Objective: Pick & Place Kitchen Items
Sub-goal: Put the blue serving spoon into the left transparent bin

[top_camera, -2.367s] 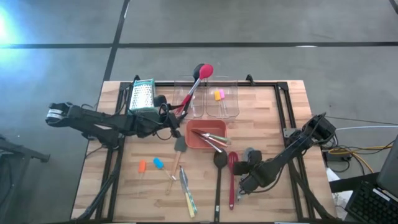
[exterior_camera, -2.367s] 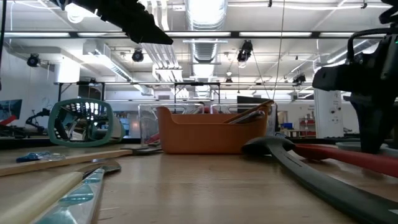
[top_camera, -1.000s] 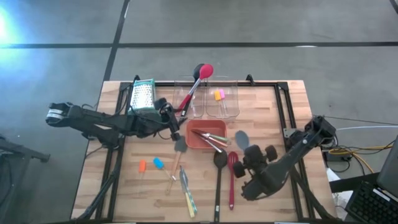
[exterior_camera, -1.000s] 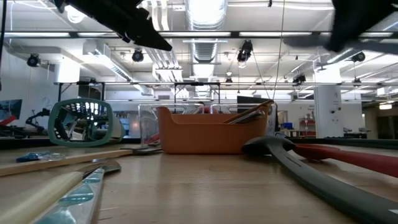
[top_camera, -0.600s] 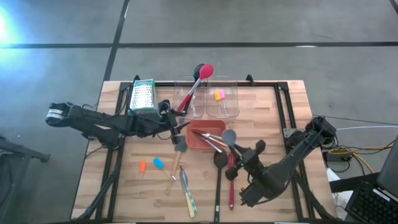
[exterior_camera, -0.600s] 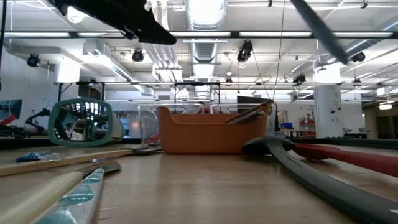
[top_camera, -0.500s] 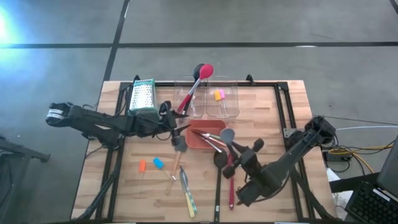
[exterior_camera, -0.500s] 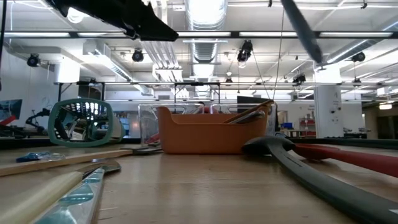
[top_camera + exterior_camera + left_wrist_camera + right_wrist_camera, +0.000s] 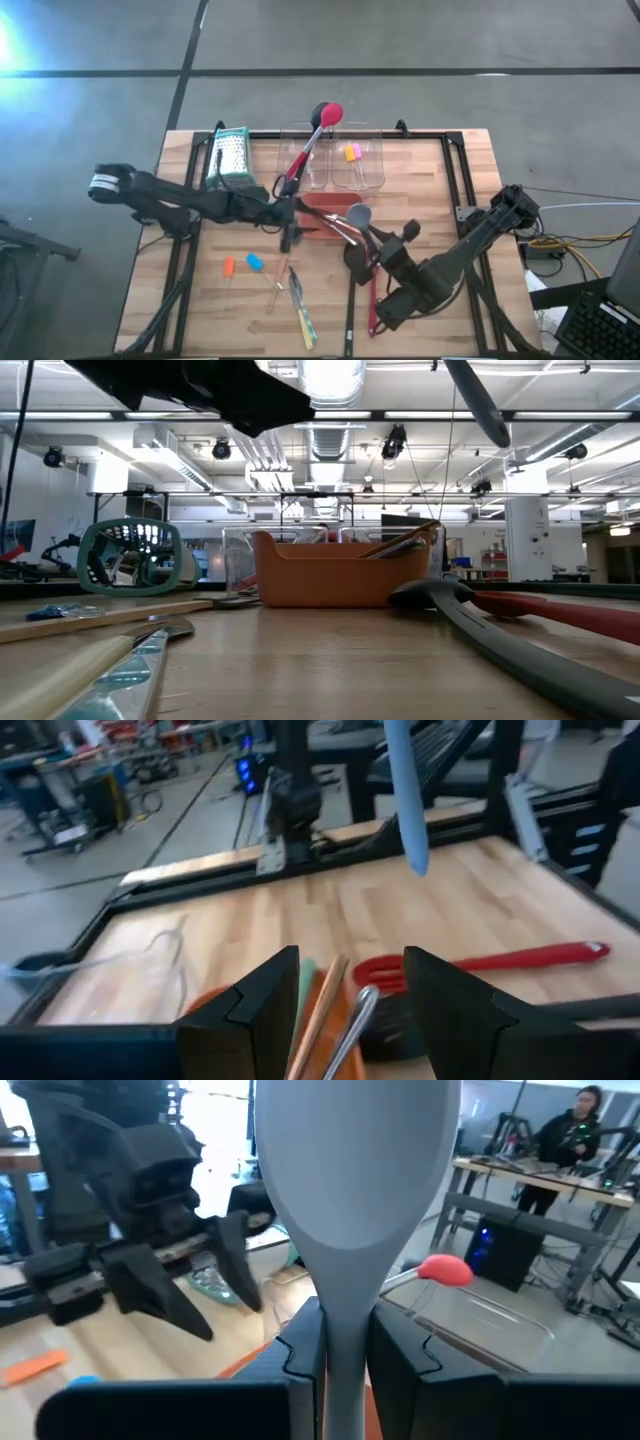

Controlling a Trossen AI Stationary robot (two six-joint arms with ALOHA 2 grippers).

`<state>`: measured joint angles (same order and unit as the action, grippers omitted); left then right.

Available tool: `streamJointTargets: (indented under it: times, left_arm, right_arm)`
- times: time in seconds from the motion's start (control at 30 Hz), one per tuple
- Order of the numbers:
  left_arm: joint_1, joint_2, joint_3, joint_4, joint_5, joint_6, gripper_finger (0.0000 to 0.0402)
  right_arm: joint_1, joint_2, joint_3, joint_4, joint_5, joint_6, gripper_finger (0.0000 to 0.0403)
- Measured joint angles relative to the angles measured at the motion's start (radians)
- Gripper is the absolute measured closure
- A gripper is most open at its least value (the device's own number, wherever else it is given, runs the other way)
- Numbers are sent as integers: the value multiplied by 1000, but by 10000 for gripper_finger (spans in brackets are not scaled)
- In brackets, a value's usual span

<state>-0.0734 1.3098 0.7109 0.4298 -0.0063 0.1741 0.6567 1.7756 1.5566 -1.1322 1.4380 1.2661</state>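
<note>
Kitchen items lie across the bench (image 9: 430, 170), most at centre-front. No brand, label or writing is legible anywhere.

Largest first: 2 dark arms. The left end effector (image 9: 291, 212) sits at the left edge of the orange tray (image 9: 322, 232), fingers (image 9: 262, 1003) apart w/ nothing between them; the wrist view looks past them into the tray. The right end effector (image 9: 385, 243) is just right of the tray, clamped narrow on the stem of a grey spoon (image 9: 358, 215), whose bowl hangs over the tray's right end. The wrist view shows that bowl (image 9: 352, 1160) upright betw. the pads.

Then 1 box grater (image 9: 228, 155) w/ teal trim at back-left, and 2 clear tubs (image 9: 368, 168) at back-centre. A red-headed spoon (image 9: 322, 120) leans out of the left tub; yellow and pink bits (image 9: 351, 152) lie in the right one.

Loose on the bench: 1 black spoon (image 9: 352, 290), 1 red slotted spatula (image 9: 373, 300), 1 wooden-handled spatula (image 9: 282, 265), thin green-yellow tools (image 9: 301, 310) (count unclear, they overlap), 1 orange piece (image 9: 228, 267), 1 blue piece (image 9: 254, 262).

The tray's contents are partly hidden by both arms; several thin handles show, number not clear. The black spoon's head is slightly covered by the right arm.
</note>
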Motion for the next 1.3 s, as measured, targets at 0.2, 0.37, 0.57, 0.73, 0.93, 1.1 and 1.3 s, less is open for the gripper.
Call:
streamJointTargets:
  times: [0.2, 0.37, 0.57, 0.73, 0.93, 1.1, 1.3]
  left_arm:
    - [0, 40, 0, 95, 108, -19, 216]
    - [0, 33, 0, 118, 212, -44, 216]
    - [-3, 36, 0, 159, 324, -45, 216]
    - [-3, 36, 0, 157, 327, -26, 216]
    - [-4, 36, 0, 152, 328, -35, 216]
    - [-7, 36, 0, 143, 351, -42, 216]
    - [-38, 36, 0, 179, 365, -11, 216]
  right_arm:
    - [-4, 0, 20, 343, -81, -425, 362]
    - [-13, 0, 8, 487, -118, -586, 362]
    - [-30, 0, -3, 580, -164, -619, 362]
    - [-37, 0, -29, 848, -283, -845, 362]
    - [-42, 0, -113, 1221, -434, -1147, 362]
    - [-70, 0, -177, 1453, -519, -1316, 362]
    - [-125, 0, -229, 1490, -523, -1322, 362]
